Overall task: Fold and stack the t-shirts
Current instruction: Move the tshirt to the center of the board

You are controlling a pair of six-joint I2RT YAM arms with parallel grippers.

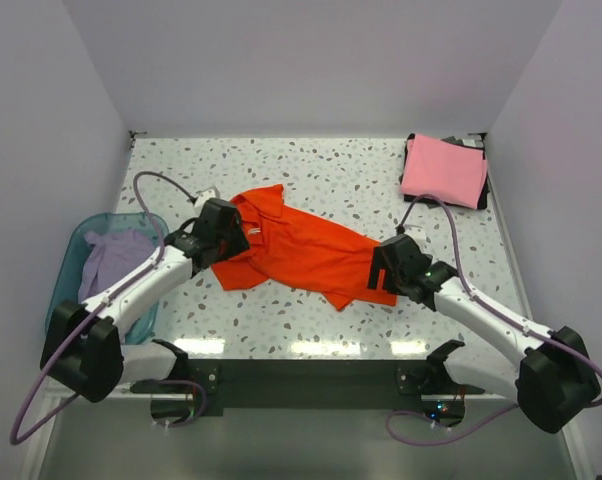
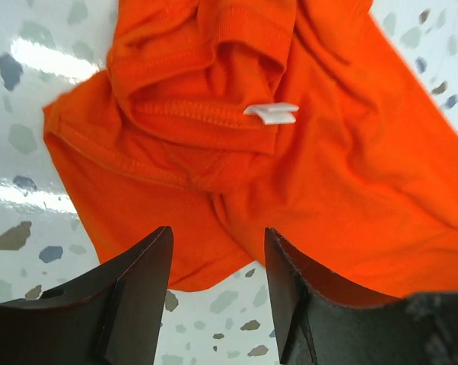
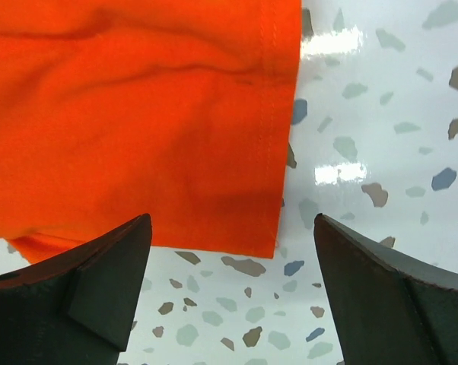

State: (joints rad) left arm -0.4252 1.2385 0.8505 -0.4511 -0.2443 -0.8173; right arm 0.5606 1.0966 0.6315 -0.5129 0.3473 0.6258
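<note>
The orange-red t-shirt (image 1: pixel 301 250) lies rumpled across the middle of the table. My left gripper (image 1: pixel 224 238) is open over its collar end; in the left wrist view the collar with a white tag (image 2: pixel 271 113) lies ahead of the gripper (image 2: pixel 217 243), whose tips hover over the shirt's edge (image 2: pixel 214 228). My right gripper (image 1: pixel 381 268) is open at the hem end; in the right wrist view the gripper (image 3: pixel 233 228) sits just off the hem corner (image 3: pixel 267 236). The pink t-shirt (image 1: pixel 444 170) lies folded at the back right. The lavender t-shirt (image 1: pixel 116 258) lies in the teal basin (image 1: pixel 71 255).
The teal basin stands at the left table edge beside the left arm. The pink shirt rests on something dark (image 1: pixel 484 190) at the back right corner. White walls close in the table on three sides.
</note>
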